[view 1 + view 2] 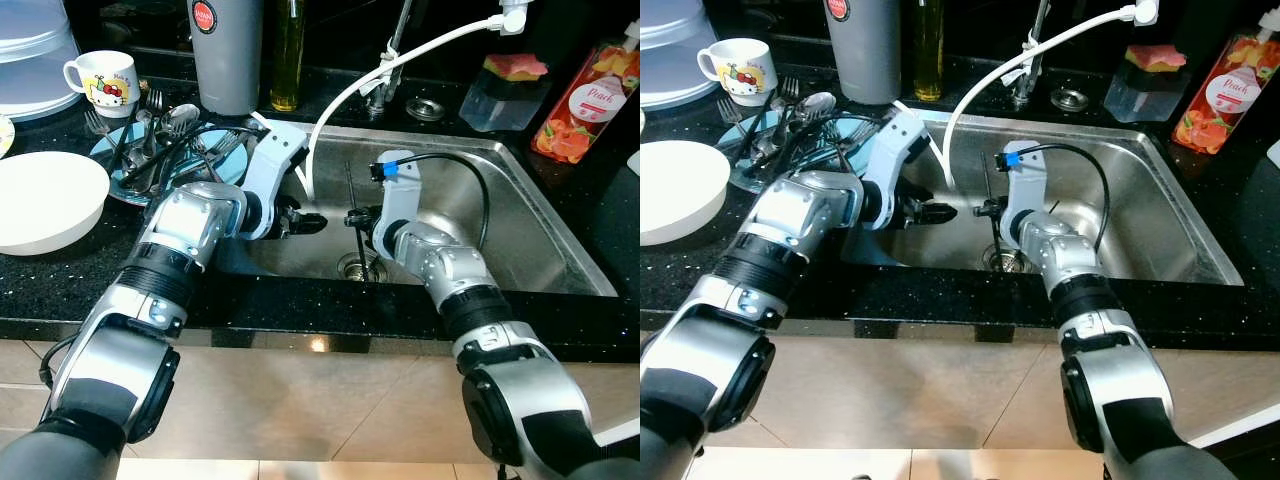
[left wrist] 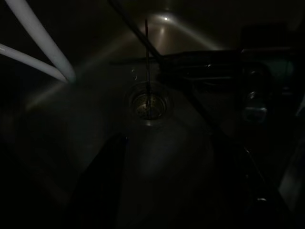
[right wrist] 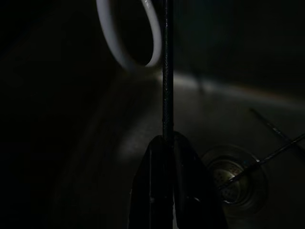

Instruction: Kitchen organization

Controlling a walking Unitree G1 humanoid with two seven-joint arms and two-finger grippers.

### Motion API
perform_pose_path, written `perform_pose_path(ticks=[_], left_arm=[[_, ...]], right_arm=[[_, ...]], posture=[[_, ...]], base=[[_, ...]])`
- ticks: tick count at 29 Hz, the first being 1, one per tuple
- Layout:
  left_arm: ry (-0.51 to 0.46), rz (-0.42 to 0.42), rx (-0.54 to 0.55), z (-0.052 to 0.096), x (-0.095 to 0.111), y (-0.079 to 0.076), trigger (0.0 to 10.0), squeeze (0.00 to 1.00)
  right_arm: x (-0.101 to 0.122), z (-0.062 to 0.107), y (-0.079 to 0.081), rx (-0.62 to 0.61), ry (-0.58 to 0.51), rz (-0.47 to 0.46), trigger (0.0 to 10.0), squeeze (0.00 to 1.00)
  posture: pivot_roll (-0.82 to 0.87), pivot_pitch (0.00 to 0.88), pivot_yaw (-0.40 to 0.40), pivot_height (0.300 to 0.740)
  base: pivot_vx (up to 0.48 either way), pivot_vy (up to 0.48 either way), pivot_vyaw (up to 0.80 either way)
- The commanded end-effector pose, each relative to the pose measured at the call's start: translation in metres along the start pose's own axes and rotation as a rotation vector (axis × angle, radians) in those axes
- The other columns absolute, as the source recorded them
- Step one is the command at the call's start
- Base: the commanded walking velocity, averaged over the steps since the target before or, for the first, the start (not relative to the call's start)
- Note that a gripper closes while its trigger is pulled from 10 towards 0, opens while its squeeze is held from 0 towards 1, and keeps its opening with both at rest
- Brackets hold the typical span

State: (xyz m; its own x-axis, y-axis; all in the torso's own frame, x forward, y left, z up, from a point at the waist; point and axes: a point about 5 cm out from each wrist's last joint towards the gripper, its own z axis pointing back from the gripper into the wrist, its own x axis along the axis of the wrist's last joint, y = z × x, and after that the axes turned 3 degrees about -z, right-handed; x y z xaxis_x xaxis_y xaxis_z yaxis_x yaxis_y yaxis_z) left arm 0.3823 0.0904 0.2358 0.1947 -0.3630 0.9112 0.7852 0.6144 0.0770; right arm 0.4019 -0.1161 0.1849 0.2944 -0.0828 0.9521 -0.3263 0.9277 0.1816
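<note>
Left eye view first: both silver arms are reaching down into the steel sink (image 1: 520, 230) at the centre of the frame. The right gripper (image 1: 352, 217) is sitting just right of centre, its black fingers pinching a thin dark chopstick (image 1: 352, 195) that is standing nearly upright over the drain (image 1: 356, 266). The left gripper (image 1: 312, 222) is hovering just left of it, fingertips pointing toward the stick; I cannot tell whether those fingers are parted or together. A white hose (image 1: 400, 58) is curving from the upper right down into the basin. On the black counter at upper left, a blue plate (image 1: 110, 150) is carrying a heap of cutlery (image 1: 165, 135), with a cartoon mug (image 1: 105, 80) behind it and a white bowl (image 1: 45, 200) at the left edge. A grey canister (image 1: 228, 50) is standing at the top centre, and a peach soap bottle (image 1: 590, 100) at the upper right.

Right eye view is showing the same layout, shifted slightly.

Left wrist view, very dark: the drain (image 2: 147, 102) is lying at centre with the thin stick (image 2: 147, 62) rising above it, and the hose (image 2: 40, 40) is crossing the upper left.

Right wrist view, also dim: the two fingers (image 3: 152, 191) are meeting at lower centre, clamped on the chopstick (image 3: 167, 71), which is running straight to the top edge.
</note>
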Motion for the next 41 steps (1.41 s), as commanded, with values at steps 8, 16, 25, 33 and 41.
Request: perform_pose_path(ticks=[8, 16, 25, 33, 41], left_arm=[[0.013, -0.023, 0.002, 0.001, 0.001, -0.001, 10.0, 0.00], [-0.015, -0.035, 0.023, 0.001, 0.006, 0.001, 10.0, 0.00], [-0.101, -0.046, 0.123, 0.003, 0.026, 0.007, 10.0, 0.00], [-0.310, -0.059, 0.353, 0.016, 0.057, 0.028, 10.0, 0.00], [-0.307, -0.096, 0.559, 0.025, 0.057, 0.045, 10.0, 0.00]], right_arm=[[-0.009, -0.003, -0.002, -0.013, 0.023, -0.021, 10.0, 1.00], [0.025, 0.000, -0.001, 0.007, -0.154, -0.100, 10.0, 1.00], [0.076, 0.017, 0.002, -0.012, -0.422, -0.079, 10.0, 0.00], [0.108, 0.053, 0.004, -0.180, -0.699, 0.011, 10.0, 0.00], [0.102, 0.057, 0.001, -0.211, -0.709, -0.028, 10.0, 0.00]], posture=[[0.22, 0.079, -0.079, 0.740], [0.21, 0.079, -0.078, 0.740], [0.21, 0.078, -0.079, 0.740], [0.21, 0.069, -0.075, 0.740], [0.20, 0.056, -0.077, 0.740]], base=[[0.000, 0.000, 0.00], [0.000, 0.000, 0.00], [0.000, 0.000, 0.00], [0.000, 0.000, 0.00], [0.000, 0.000, 0.00]])
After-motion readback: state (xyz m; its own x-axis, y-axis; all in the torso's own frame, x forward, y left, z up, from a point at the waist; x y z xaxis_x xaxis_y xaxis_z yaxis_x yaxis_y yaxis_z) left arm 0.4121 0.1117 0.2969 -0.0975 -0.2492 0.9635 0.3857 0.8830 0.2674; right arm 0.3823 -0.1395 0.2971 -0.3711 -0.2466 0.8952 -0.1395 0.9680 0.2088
